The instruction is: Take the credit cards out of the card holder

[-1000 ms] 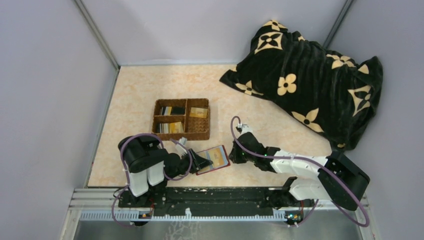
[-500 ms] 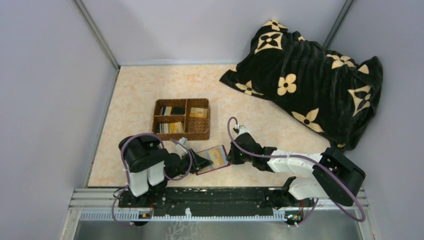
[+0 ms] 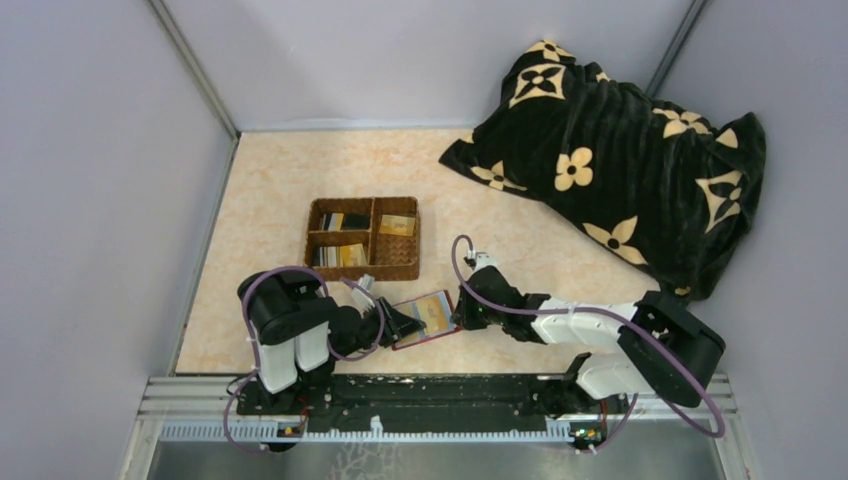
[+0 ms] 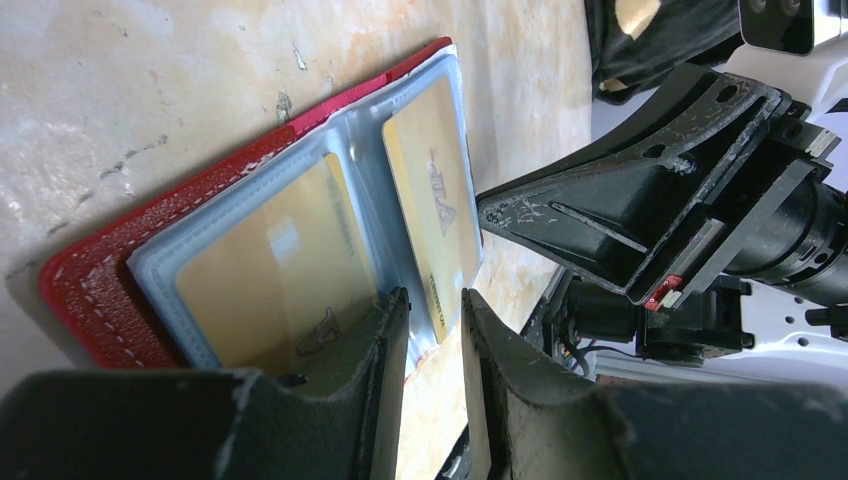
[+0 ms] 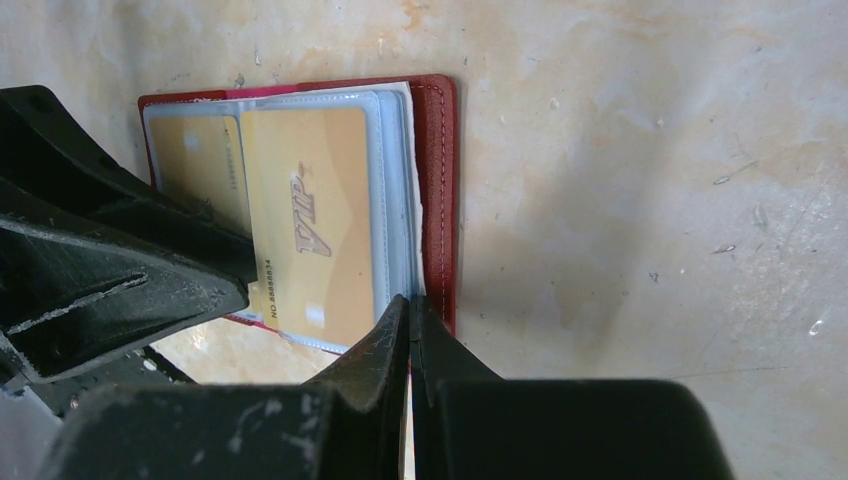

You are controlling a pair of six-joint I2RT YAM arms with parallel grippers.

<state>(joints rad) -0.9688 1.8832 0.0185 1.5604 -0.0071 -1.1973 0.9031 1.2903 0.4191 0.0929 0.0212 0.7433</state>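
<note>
small red booklet card holder (image 3: 427, 318) lies open on the beige counter (image 3: 290, 180) between both arms; left fingers (image 4: 385, 370) sit narrow at its edge (gripping? can't tell); right fingers (image 5: 390, 345) are pressed together at the clear pocket; I'd pin the holder flat, then tease the gold plastic VIP card (image 5: 315, 220) out slowly

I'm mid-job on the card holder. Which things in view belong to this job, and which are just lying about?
Job:
- card holder, lying open
- credit cards in its clear pockets
- left gripper and right gripper, one at each end of it

Lying about:
- wicker basket, other cards in its compartments
- black flowered blanket, far right
</note>
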